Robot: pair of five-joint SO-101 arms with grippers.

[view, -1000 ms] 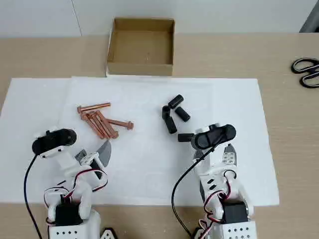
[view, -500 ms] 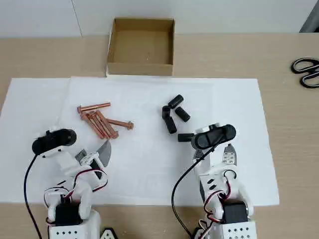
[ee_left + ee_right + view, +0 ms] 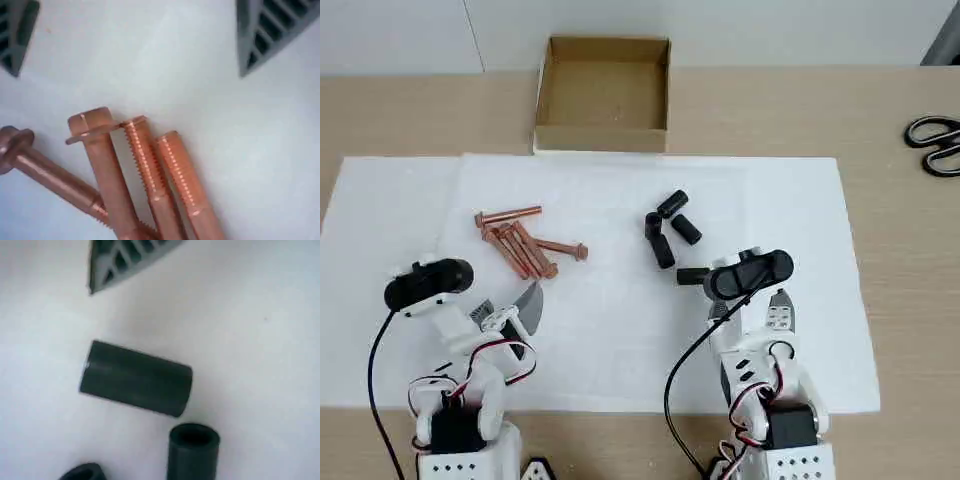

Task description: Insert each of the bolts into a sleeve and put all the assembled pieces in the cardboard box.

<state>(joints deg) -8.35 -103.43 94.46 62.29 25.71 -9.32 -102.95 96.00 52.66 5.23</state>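
My left pincer [image 3: 129,75] hangs spread open above the threaded copper bolts [image 3: 525,245], heaped on white paper [image 3: 620,330]. Smooth black cylindrical sleeves [image 3: 670,228] lie scattered near the right pincer [image 3: 778,305]; I cannot tell its state. The square cardboard box [image 3: 603,137] sits beyond on the wooden desk [image 3: 770,110], with scissors [image 3: 935,143] at the desk's right edge.

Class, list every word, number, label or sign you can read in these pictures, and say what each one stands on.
None can be read.
The box, bolts, sleeves, paper and scissors show no print.
Any marks on the arms are too small to read.
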